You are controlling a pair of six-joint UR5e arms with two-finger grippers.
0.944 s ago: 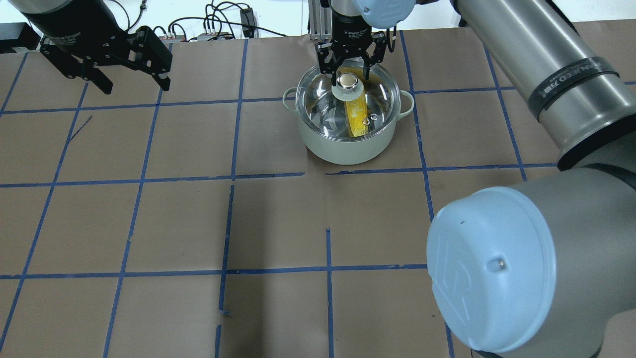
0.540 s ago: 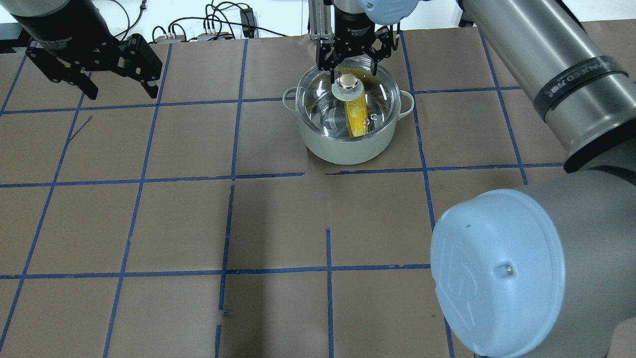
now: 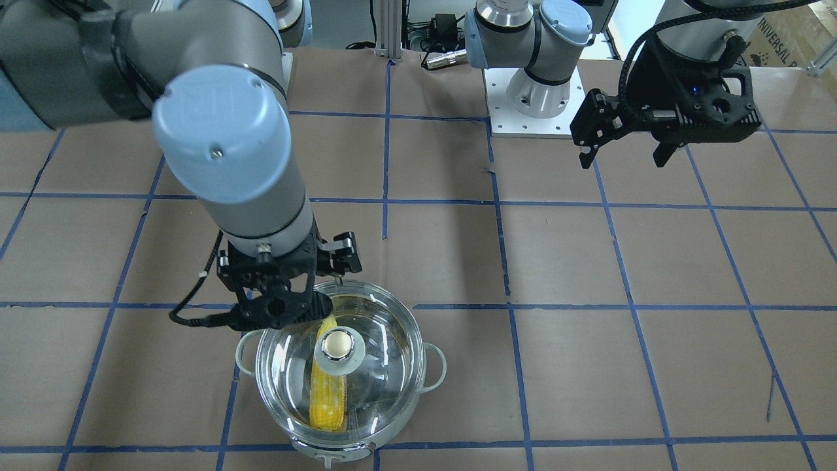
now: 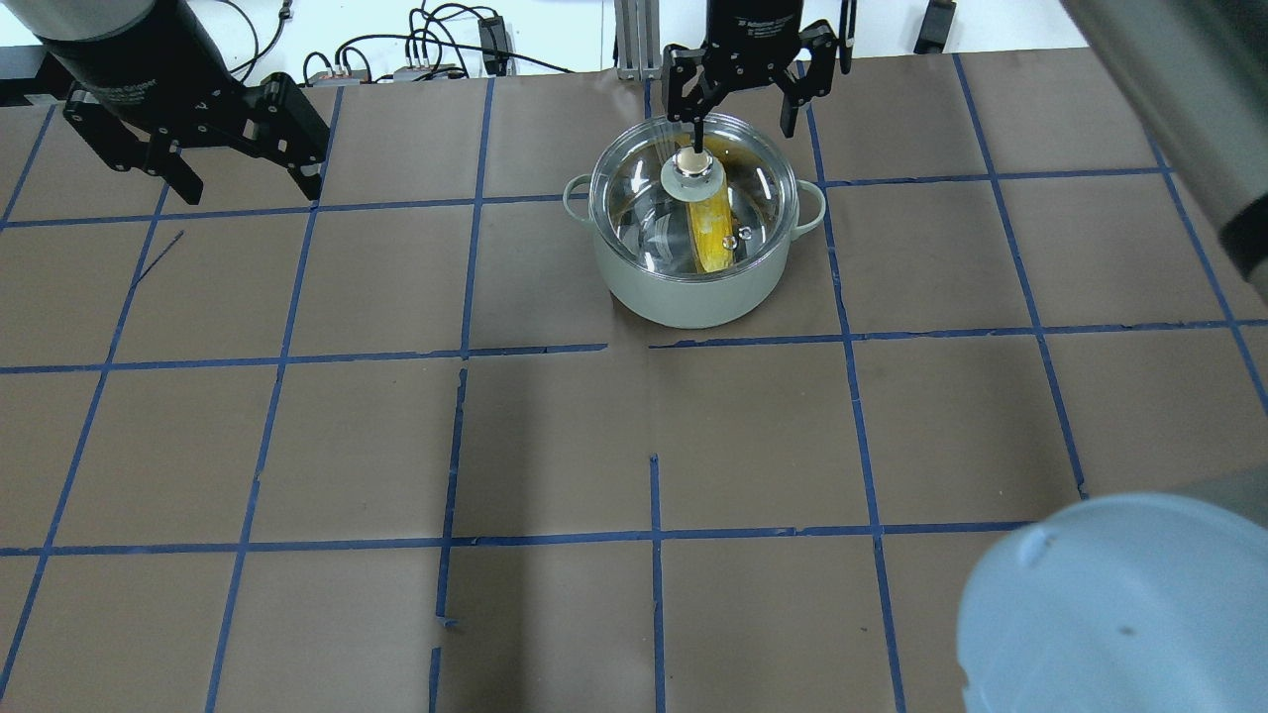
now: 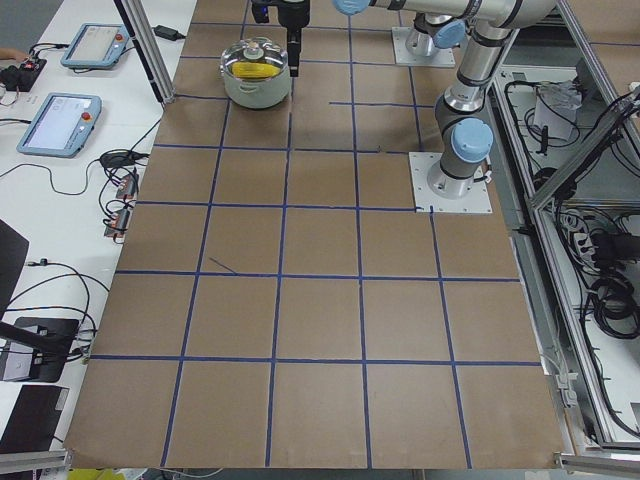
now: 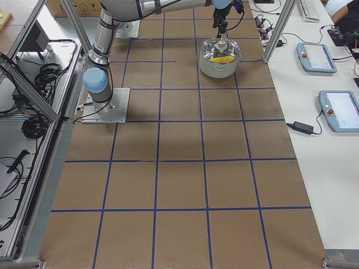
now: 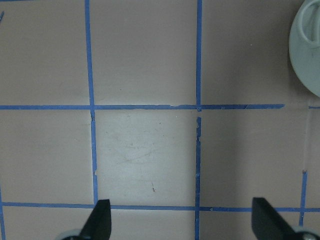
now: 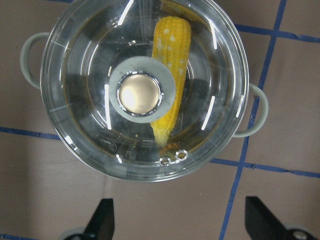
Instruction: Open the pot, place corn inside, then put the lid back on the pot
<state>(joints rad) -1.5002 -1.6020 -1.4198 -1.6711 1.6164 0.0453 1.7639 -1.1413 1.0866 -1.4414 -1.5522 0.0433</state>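
Observation:
The pot [image 4: 684, 292] stands on the far middle of the table, with pale sides and two loop handles. The clear glass lid [image 4: 758, 183] sits on it, its knob [image 4: 690, 170] upright. The yellow corn [image 4: 713, 233] lies inside under the glass. My right gripper [image 4: 741, 121] is open and empty, above the pot's far rim and clear of the knob. In the right wrist view the lid [image 8: 75, 75], the knob [image 8: 139, 95] and the corn [image 8: 172, 55] show below the open right gripper [image 8: 180, 220]. My left gripper [image 4: 250, 183] is open and empty, far to the left.
The table is brown paper with a grid of blue tape [image 4: 466, 352]. Cables and a metal post [image 4: 629, 40] lie along the far edge behind the pot. The left wrist view shows bare paper and the pot's edge [image 7: 307, 45] at top right.
My right gripper has moved up and back from the lid's knob towards the far edge, still open. The lid and corn stay in place. The left gripper stayed where it was.

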